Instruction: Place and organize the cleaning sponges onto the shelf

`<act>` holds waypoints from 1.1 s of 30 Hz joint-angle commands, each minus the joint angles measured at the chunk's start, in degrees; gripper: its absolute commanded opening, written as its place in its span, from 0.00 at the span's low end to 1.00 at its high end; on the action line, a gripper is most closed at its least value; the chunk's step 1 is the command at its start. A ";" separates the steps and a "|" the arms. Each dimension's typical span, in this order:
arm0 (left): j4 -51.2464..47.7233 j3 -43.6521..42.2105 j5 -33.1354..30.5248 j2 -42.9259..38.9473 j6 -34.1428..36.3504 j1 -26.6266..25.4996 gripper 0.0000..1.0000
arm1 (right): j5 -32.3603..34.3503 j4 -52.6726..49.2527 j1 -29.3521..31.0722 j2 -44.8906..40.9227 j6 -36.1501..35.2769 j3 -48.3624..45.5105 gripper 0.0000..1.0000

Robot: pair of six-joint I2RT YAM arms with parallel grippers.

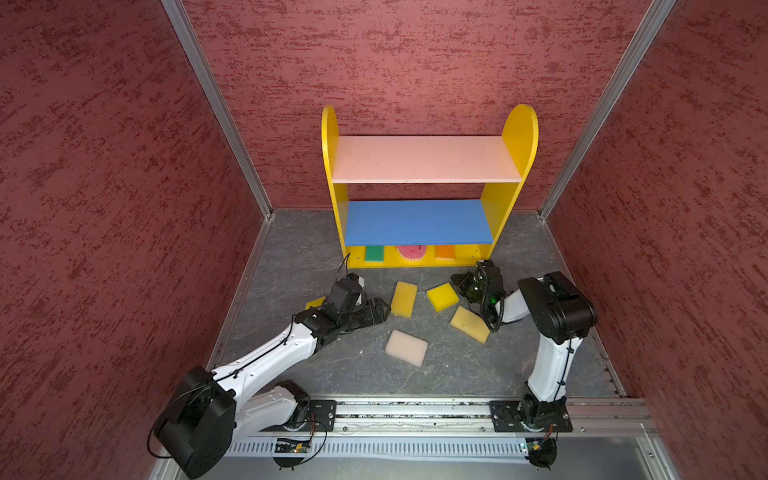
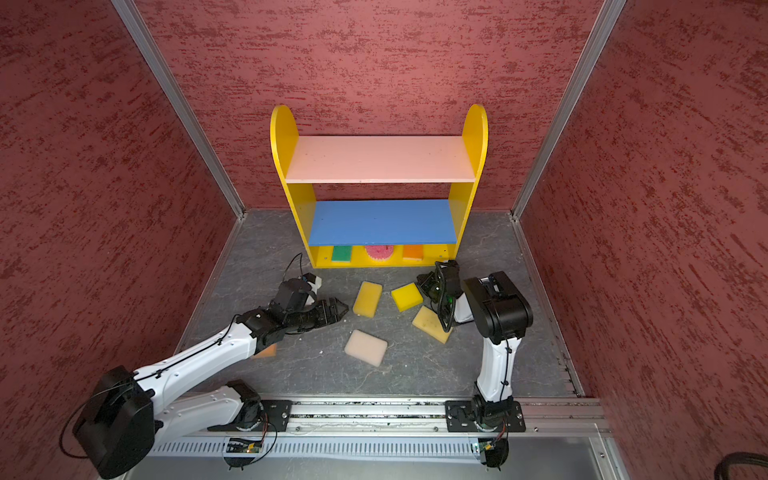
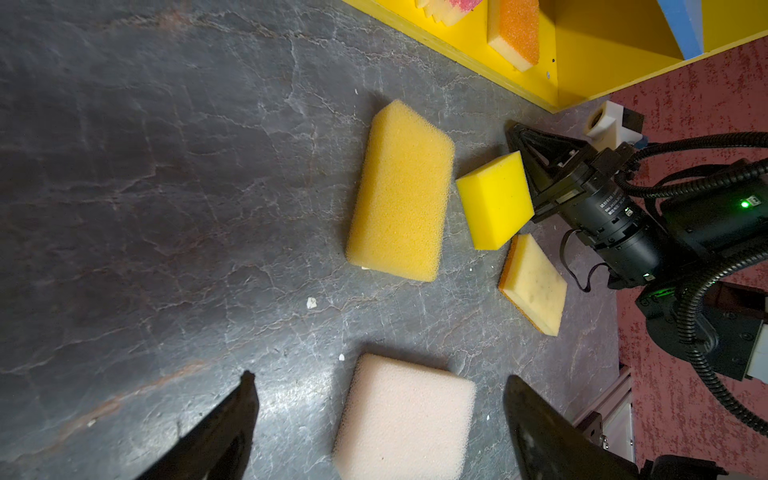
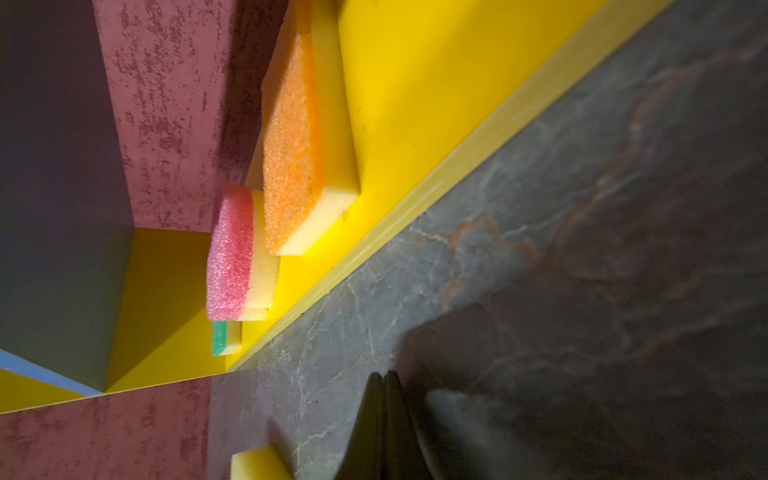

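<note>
In both top views the shelf stands at the far middle of the tabletop. On its bottom board, from left to right, are 3 sponges: the green sponge, the pink round sponge and the orange sponge. Nearer, 4 lie in the open: the golden sponge, the yellow sponge, the tan sponge and, nearest, the peach sponge. The left tool is just left of the golden sponge; the right tool is just right of the yellow sponge.

The left wrist view shows the left tool spread wide and empty, the peach sponge below it. The right tool sits against the far side of the yellow sponge; whether they touch I cannot tell.

The right wrist view shows the right tool pressed together with nothing in it, near the shelf's front edge.
</note>
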 commanded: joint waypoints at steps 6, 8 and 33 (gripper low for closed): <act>3.67 -1.86 0.53 1.80 -0.08 0.93 0.92 | 8.83 6.37 -0.29 3.52 4.94 1.40 0.00; 3.99 -1.88 1.16 2.47 -0.14 1.14 0.92 | 8.85 6.34 -0.28 4.82 5.25 2.99 0.00; 7.68 -4.07 4.34 5.69 -0.78 3.11 0.93 | 13.42 6.54 -0.15 10.83 8.19 8.25 0.00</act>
